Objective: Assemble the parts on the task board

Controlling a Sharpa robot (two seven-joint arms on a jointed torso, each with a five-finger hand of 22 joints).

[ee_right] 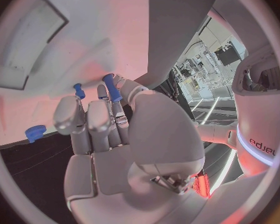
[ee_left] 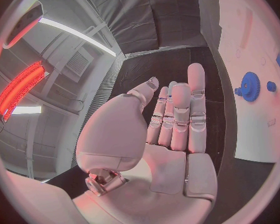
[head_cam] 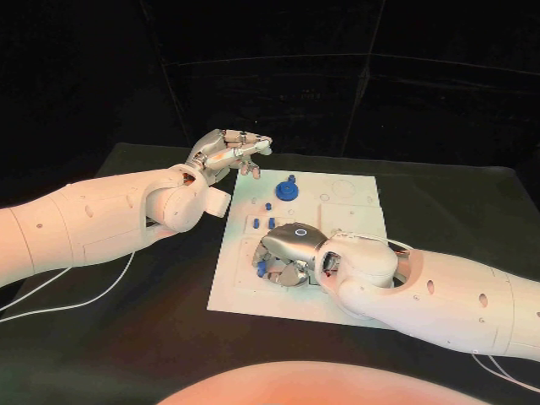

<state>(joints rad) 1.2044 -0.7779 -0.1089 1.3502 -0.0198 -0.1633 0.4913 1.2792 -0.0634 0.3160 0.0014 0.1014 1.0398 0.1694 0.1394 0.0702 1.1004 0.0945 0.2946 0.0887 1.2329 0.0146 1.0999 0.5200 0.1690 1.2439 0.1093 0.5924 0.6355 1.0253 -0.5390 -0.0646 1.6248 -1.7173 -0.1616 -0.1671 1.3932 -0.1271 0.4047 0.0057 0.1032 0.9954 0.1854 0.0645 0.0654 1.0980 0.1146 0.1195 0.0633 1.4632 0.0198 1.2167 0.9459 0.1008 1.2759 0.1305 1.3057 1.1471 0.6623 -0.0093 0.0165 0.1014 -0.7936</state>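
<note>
Under the right hand (head_cam: 297, 253), parts (head_cam: 261, 268) half hidden.

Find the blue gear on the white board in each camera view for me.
Head view: blue gear at the task board's far edge, near the left robot hand.
Left wrist view: gear on the board, past the fingers.
Right wrist view: gear at the left, at the board's edge.
Shared landmark: the task board.

Two white arms, smooth rounded shells with small dark holes along them. Left hand (head_cam: 228, 153) and right hand (head_cam: 292, 253): silver segmented fingers, silver palms (right hand back bears a small blue ring). Thin white cables trail beneath both arms.
</note>
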